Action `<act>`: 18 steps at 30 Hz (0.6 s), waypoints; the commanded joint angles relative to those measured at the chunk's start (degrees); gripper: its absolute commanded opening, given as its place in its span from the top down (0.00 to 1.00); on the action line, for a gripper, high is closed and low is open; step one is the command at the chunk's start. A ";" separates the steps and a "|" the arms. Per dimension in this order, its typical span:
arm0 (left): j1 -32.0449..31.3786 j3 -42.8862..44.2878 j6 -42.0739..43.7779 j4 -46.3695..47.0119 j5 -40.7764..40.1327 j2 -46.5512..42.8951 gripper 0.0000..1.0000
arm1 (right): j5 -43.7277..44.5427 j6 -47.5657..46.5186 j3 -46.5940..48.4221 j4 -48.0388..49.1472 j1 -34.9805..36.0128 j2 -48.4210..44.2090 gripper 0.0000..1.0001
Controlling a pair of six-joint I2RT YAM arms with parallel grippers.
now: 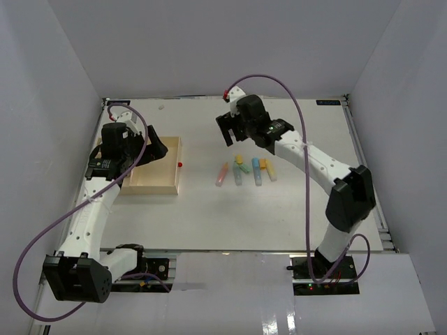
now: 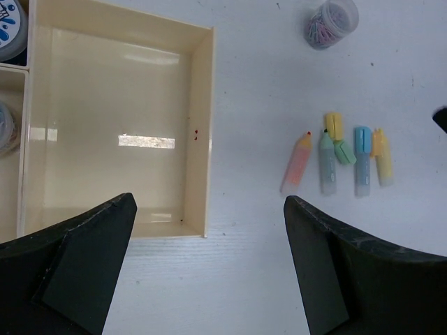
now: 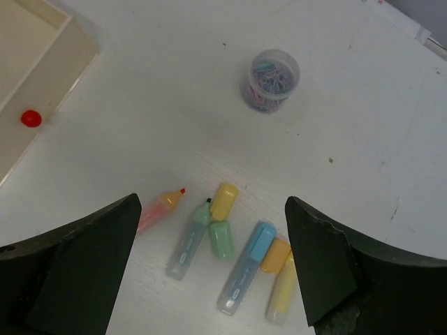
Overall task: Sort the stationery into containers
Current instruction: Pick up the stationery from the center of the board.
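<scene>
**Both grippers hanging open over the table**

The beige tray (image 2: 105,91) is holding a blue-lidded jar (image 2: 10,33) in a side compartment. The left gripper (image 2: 209,209) is hovering agape above the tray's edge. The right gripper (image 3: 213,206) is gaping over the pastel sticks (image 3: 244,269), with a clip jar (image 3: 272,78) standing just beyond them.

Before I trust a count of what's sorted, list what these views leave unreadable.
- Top external: the left gripper and its arm cover the left compartments of the tray.
- Left wrist: the blue-lidded jar and a second jar are cut by the left edge.
- Top external: the clip jar sits hidden under the right gripper.
- Red dot on the tray wall: too small to identify.
</scene>
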 commanded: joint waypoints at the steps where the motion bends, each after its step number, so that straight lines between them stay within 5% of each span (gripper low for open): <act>1: -0.88 -1.14 1.04 0.16 1.07 -1.89 0.02 | -0.02 -4.36 10.95 1.71 -1.90 9.39 0.10; 11: -2.29 -1.41 0.52 -1.16 2.74 -1.81 0.02 | -2.75 -4.37 29.51 6.10 -6.74 32.60 0.10; 18: -2.38 -1.76 -0.01 -1.86 3.62 -1.63 0.02 | -3.36 -3.49 31.21 10.32 -8.23 38.68 0.10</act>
